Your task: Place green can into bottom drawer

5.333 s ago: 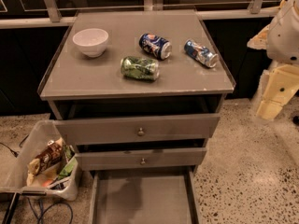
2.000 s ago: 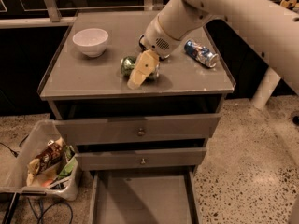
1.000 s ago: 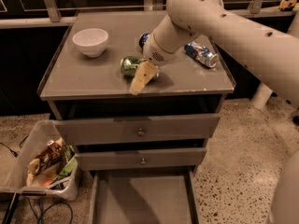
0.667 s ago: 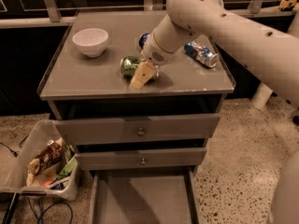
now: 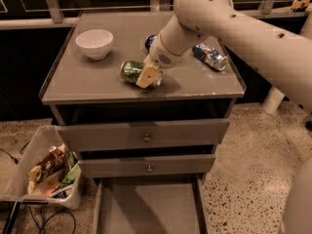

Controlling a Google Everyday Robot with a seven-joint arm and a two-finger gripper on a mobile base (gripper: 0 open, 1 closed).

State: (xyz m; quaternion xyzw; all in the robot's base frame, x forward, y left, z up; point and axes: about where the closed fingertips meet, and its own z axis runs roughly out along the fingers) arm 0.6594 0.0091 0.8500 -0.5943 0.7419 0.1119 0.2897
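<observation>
The green can (image 5: 130,71) lies on its side near the front of the tabletop (image 5: 83,84). The tool (image 5: 147,77) sits over the can's right end, and the arm (image 5: 229,28) reaches in from 2 o'clock. From the can, a white bowl (image 5: 94,43) stands at 10 o'clock, a blue can (image 5: 209,56) lies at 3 o'clock, and a second blue can (image 5: 149,40) is half hidden behind the arm at 1 o'clock. The bottom drawer (image 5: 146,208) stands pulled open at 6 o'clock. A bin (image 5: 29,155) of wrappers sits at 7 o'clock.

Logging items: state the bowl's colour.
White bowl, camera view; tool at the green can.
</observation>
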